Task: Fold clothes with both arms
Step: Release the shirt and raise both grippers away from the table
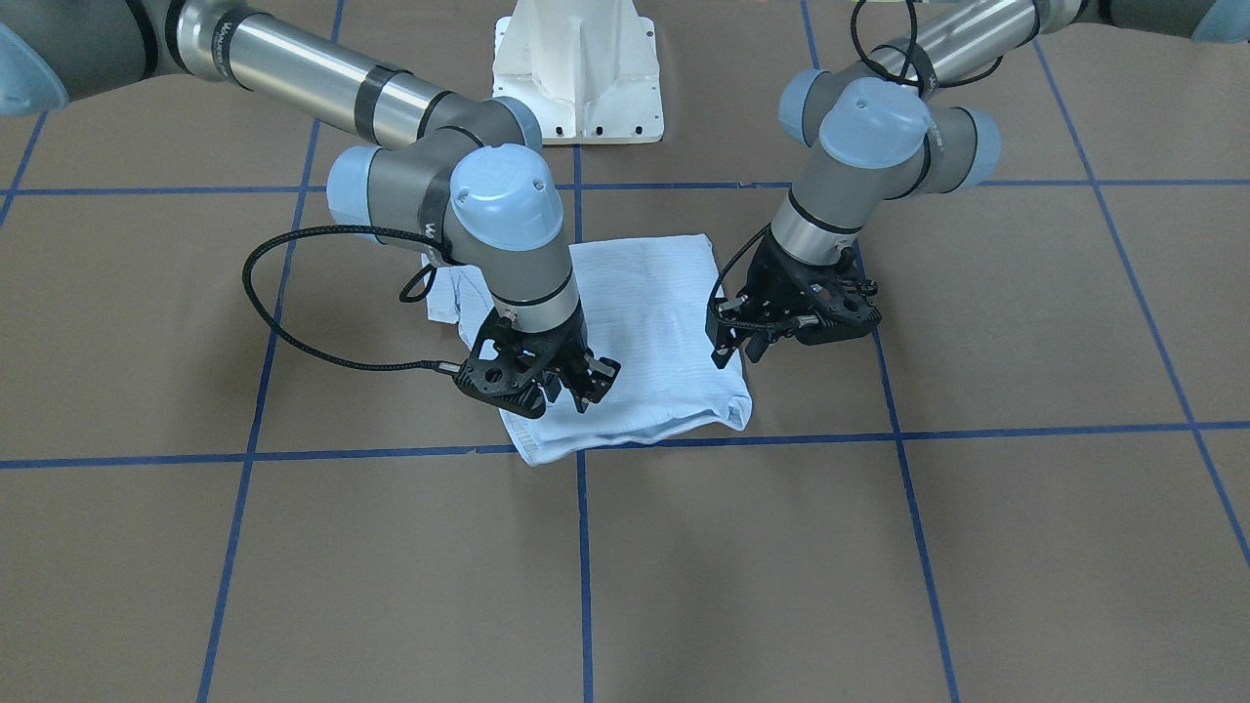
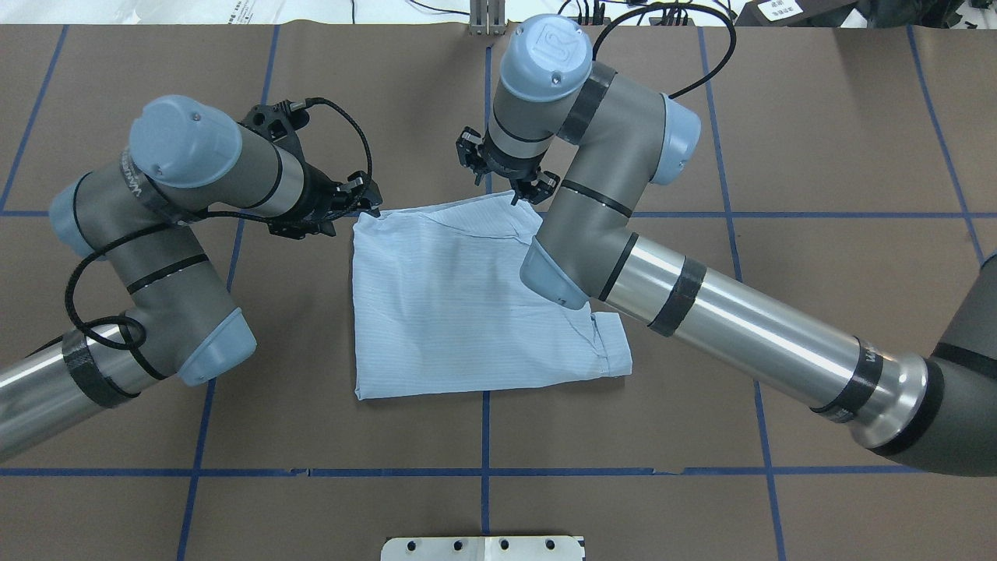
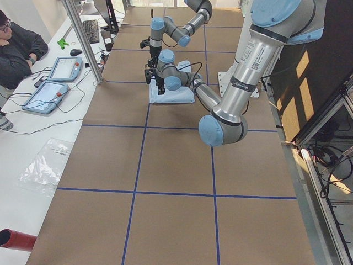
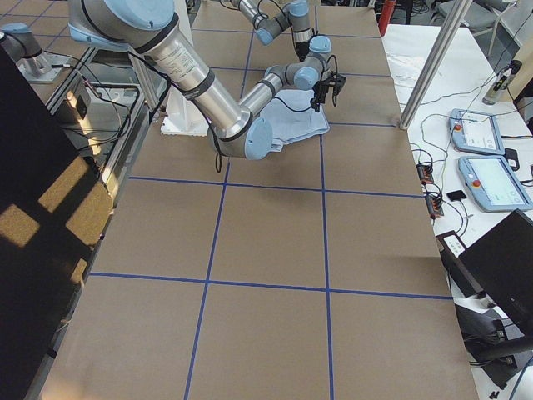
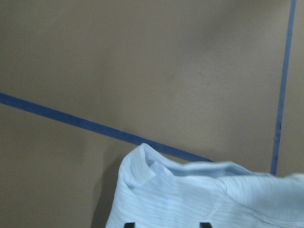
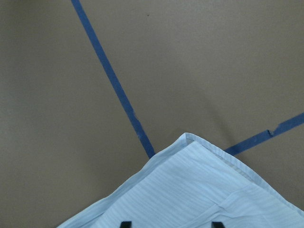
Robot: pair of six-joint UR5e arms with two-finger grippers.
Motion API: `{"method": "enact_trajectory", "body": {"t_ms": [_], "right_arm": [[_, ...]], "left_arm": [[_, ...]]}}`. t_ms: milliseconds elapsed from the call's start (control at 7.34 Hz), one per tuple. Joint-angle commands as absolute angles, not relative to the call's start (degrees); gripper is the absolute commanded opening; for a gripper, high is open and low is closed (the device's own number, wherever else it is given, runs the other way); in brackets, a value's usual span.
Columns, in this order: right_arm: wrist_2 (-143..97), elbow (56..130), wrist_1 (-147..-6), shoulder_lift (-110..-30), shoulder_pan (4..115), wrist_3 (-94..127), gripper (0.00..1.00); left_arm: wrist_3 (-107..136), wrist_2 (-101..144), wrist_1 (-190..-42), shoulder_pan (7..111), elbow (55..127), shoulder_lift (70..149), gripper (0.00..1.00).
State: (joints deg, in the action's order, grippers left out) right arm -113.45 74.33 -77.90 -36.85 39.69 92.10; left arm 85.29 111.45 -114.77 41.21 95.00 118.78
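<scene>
Leaning over shirt [image 1: 649, 312]: left tool [image 1: 737, 353], right tool [image 1: 568, 394].

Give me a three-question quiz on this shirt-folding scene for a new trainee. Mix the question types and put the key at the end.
1. True or false: the shirt lies in a crumpled heap.
2. In the overhead view, the left gripper is at which part of the shirt? A. its far left corner B. its near right corner C. its middle
3. Fill in: the tape marking a grid on the table is ____.
Key: 1. False: it lies folded flat in a rough rectangle. 2. A. 3. Blue.
</scene>
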Motion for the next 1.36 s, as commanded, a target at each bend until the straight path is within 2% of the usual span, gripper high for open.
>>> {"method": "enact_trajectory", "body": {"t_ms": [0,272,545,954,1226], "right_arm": [[-115.66,74.62,-78.22,-36.39,40.69,89.66,1.0],[-116.01,78.81,-81.01,-39.53,43.4,81.51,1.0],[-116.02,89.15,-91.18,-48.29,50.14,57.53,1.0],[-125.39,90.7,-93.16,-60.25,66.74,26.13,1.0],[-130.05,90.79,-93.16,-68.86,75.28,8.08,1.0]], "left_arm": [[84.99,113.38,-114.44,42.45,96.06,117.61,0.99],[78.19,114.51,-113.39,46.3,101.74,111.74,0.99],[66.68,116.18,-109.52,53.22,104.58,108.12,1.0],[38.5,122.06,-108.55,68.85,103.54,101.01,1.0],[17.07,124.36,-99.89,79.14,103.01,99.15,1.0]]}}
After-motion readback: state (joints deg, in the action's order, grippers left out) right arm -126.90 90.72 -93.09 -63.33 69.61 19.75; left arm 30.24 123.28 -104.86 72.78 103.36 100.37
